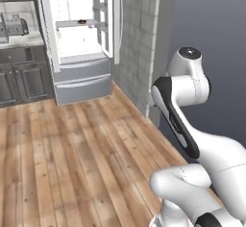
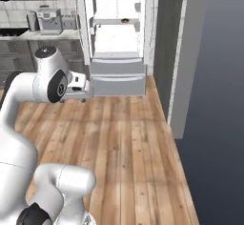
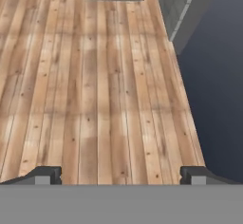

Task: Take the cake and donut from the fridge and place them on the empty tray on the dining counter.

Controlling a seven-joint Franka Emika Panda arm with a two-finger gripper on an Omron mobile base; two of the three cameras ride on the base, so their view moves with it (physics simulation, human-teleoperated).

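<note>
The fridge (image 1: pixel 81 72) (image 2: pixel 117 69) stands far ahead across the wooden floor, its upper doors swung open on a white interior. On a middle shelf lies a small dark ring, the donut (image 1: pixel 81 22) (image 2: pixel 125 21). The cake is hidden or too small to make out. The tray and the dining counter are out of view. My gripper (image 3: pixel 121 175) is open, fingertips (image 3: pixel 47 174) far apart with nothing between them. It hangs over bare floor planks, well short of the fridge.
A grey tiled wall corner (image 1: pixel 139 43) (image 2: pixel 181 52) juts out right of the fridge. Left of the fridge runs a wall counter with dark cabinets (image 1: pixel 19 77) and a small appliance (image 2: pixel 50 20). Open wooden floor (image 3: pixel 95 85) lies between me and the fridge.
</note>
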